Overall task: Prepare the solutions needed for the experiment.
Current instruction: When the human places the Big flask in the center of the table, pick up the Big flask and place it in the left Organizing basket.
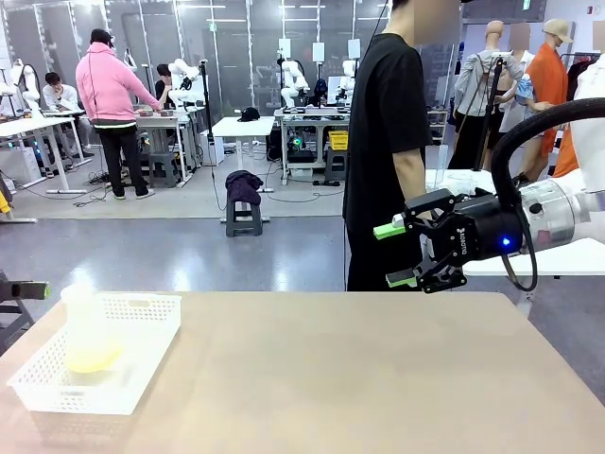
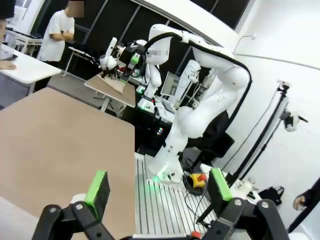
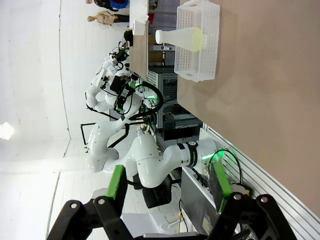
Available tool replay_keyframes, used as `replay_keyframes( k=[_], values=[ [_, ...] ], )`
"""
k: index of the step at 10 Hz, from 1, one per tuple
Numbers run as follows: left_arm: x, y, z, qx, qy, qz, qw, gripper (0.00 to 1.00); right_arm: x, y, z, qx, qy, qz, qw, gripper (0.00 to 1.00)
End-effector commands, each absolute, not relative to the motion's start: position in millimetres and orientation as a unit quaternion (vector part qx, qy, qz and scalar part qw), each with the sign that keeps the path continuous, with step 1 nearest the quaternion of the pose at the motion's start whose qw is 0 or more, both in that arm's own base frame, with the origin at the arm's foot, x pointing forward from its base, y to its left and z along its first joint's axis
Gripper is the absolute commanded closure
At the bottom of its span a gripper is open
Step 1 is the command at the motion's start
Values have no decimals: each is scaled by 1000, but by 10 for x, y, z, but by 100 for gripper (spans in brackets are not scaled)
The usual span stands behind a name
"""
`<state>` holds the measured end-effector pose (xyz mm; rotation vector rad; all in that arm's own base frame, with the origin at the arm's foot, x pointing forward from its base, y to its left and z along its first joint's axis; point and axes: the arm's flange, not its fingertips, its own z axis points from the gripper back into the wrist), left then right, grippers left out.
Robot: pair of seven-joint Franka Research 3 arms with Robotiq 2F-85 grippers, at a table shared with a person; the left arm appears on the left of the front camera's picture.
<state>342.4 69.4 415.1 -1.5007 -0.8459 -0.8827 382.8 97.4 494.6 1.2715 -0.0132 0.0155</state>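
Flask point(image 1: 87, 326) with the yellow-green solutions point(image 1: 93, 357) in its base stands in the white basket point(image 1: 142, 364) at the table's point(image 1: 359, 378) left far corner. Right wrist view shows flask and basket hard against the table edge. Right gripper point(image 1: 401, 254) hangs spread, holding nothing, beyond the far edge beside a person point(image 1: 388, 142). Left gripper point(image 2: 157, 186) spread, empty, at the table's side edge. Table's middle lies bare.

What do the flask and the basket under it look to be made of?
Flask: frosted translucent, likely plastic, possibly glass; the pale yellow-green liquid shows only hazily through it. Basket: white, matte, likely moulded plastic, its walls a grid of small holes.
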Motion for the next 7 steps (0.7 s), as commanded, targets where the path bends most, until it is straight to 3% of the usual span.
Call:
replay_keyframes(
  k=[1,3,7],
  values=[
    [3425,661,4156,-635,-350,-385,570,0,3816,992,4945,599,-7,6,801,16],
    [3171,535,4432,-730,-233,-301,568,0,3816,992,4945,599,-7,6,801,16],
    [3203,443,4747,-788,-76,-173,585,0,3816,992,4945,599,-7,6,801,16]
  ],
)
